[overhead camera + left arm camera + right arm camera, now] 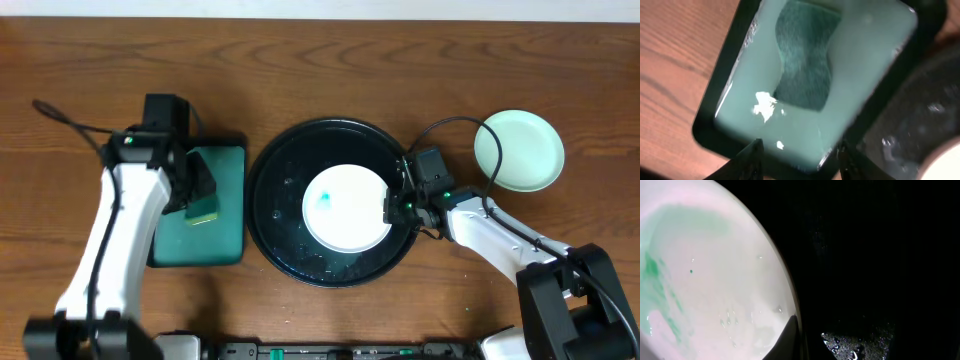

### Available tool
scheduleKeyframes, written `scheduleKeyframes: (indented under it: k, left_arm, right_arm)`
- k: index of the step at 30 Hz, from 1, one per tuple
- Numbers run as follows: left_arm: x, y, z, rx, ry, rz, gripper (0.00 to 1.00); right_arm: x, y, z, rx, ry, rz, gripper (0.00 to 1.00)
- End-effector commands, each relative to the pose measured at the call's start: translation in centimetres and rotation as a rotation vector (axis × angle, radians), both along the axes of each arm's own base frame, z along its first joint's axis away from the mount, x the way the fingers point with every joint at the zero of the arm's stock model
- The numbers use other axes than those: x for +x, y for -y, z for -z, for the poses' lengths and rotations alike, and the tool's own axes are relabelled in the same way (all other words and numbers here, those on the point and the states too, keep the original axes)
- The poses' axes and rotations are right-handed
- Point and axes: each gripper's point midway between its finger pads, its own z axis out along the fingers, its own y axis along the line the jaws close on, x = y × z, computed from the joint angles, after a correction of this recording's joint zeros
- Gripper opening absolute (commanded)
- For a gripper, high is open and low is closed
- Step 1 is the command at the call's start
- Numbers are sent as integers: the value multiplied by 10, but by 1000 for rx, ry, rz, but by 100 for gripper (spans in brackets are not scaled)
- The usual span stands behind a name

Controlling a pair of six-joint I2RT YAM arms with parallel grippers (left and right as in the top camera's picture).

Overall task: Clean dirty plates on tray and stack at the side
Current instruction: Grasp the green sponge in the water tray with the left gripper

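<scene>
White plate with a blue-green smear sits on the black tray — right gripper at its right rim, can't tell its grip. Left gripper hangs half open over the teal tray and sponge. Mint plate — far right, on the table.

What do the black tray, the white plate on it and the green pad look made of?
Black tray: likely glossy plastic; water droplets bead and glint on it. White plate: smooth glazed ceramic or melamine, unclear which; wet sheen, smear sitting on top. Green pad: fibrous sponge or scouring cloth; matte, fuzzy texture.
</scene>
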Motion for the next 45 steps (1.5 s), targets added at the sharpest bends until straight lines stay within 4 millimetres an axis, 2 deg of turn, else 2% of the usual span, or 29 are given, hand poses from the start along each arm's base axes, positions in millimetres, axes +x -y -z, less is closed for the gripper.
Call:
scheduleKeyframes:
  k: [1, 10, 17, 21, 25, 29, 30, 34, 37, 40, 41, 45]
  left_arm:
    - [6, -12, 21, 46, -52, -17, 48]
    - [22, -27, 70, 27, -129, -69, 47]
    - [32, -11, 98, -87, -158, 19, 44]
    - [36, -9, 111, -97, -168, 32, 43]
    - [35, -9, 126, -98, -194, 33, 36]
    - [34, -9, 135, -100, -216, 31, 7]
    - [34, -9, 135, -101, -216, 30, 7]
    - [37, -5, 124, -124, -185, 26, 7]
    - [41, -1, 102, -132, -129, 36, 7]
    - [48, 7, 64, -121, -21, 78, 7]
    - [51, 13, 41, -112, 47, 117, 7]
    - [51, 36, -16, -83, 220, 242, 7]
  right_arm:
    - [-1, -5, 0, 5, -6, -3, 1]
    - [-2, -5, 0, 1, -6, -12, 1]
    - [-2, -5, 0, 1, -6, -12, 1]
    - [-3, -4, 1, 0, -9, -12, 1]
    - [-3, -4, 1, -2, -13, -12, 1]
    - [-4, -4, 1, -2, -14, -12, 1]
    - [-4, -4, 1, -3, -15, -12, 1]
    - [-4, -4, 1, -3, -16, -12, 1]
    - [-4, -4, 1, -3, -16, -12, 1]
    - [-4, -4, 1, -3, -15, -12, 1]
    - [-4, -4, 1, -3, -13, -12, 1]
    - [-3, -4, 1, -2, -12, -12, 1]
